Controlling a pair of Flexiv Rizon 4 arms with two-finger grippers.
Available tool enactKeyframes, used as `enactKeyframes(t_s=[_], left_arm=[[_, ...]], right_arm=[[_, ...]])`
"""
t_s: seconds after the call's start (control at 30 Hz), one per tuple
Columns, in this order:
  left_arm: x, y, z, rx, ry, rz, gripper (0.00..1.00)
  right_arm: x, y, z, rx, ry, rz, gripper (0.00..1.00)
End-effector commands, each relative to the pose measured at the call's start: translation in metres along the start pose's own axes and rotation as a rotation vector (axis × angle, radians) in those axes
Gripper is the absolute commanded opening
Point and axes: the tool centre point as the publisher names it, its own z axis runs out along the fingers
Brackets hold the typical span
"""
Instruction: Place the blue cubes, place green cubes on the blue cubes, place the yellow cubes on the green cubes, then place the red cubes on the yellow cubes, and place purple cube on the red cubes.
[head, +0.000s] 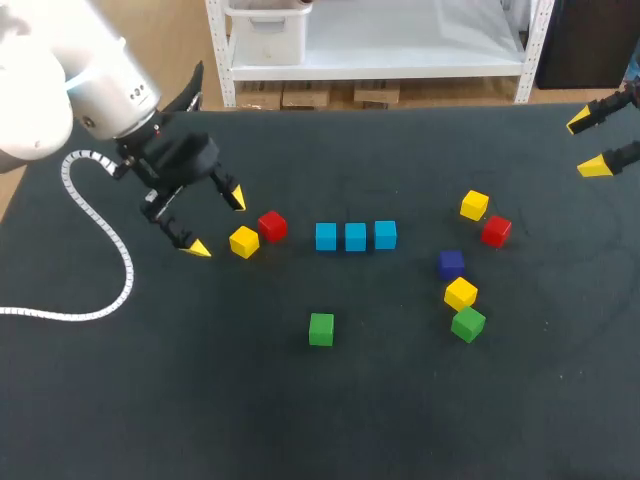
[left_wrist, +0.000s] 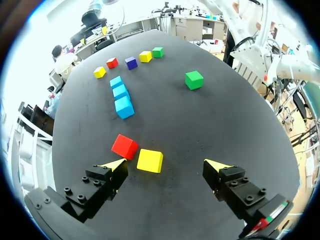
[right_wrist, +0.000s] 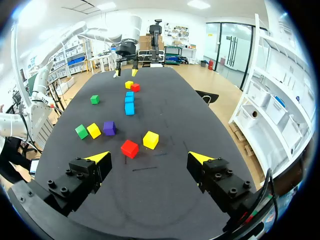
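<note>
Left gripper hung over the table, its fingers spread wide and grasping nothing. The near yellow cube lay just ahead of the fingers, touching neither, with the near red cube just beside it. Beyond these, three blue cubes stood in a tight row. A lone green cube sat apart.

In the head view the right gripper was at the far right edge, only its yellow tips showing, well apart from every cube. The right wrist view showed its fingers released and empty. Ahead of it lay a second red cube beside a second yellow cube. Further on, the purple cube, a third yellow cube and a second green cube formed a line. Every cube lay singly on the table.
</note>
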Motion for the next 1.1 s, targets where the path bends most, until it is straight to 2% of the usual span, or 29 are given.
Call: enactKeyframes(t_s=[0.03,0.37,1.1], left_arm=[[0.004,0.007,0.007,0.016,-0.003,0.022,1.00],[0.007,0.010,0.012,0.022,-0.013,0.061,1.00],[0.011,0.021,0.020,0.059,-0.026,0.069,1.00]], right_arm=[[0.000,0.000,0.000,0.000,-0.001,0.000,1.00],[0.000,0.000,0.000,0.000,-0.001,0.000,1.00],[0.000,0.000,0.000,0.000,-0.001,0.000,1.00]])
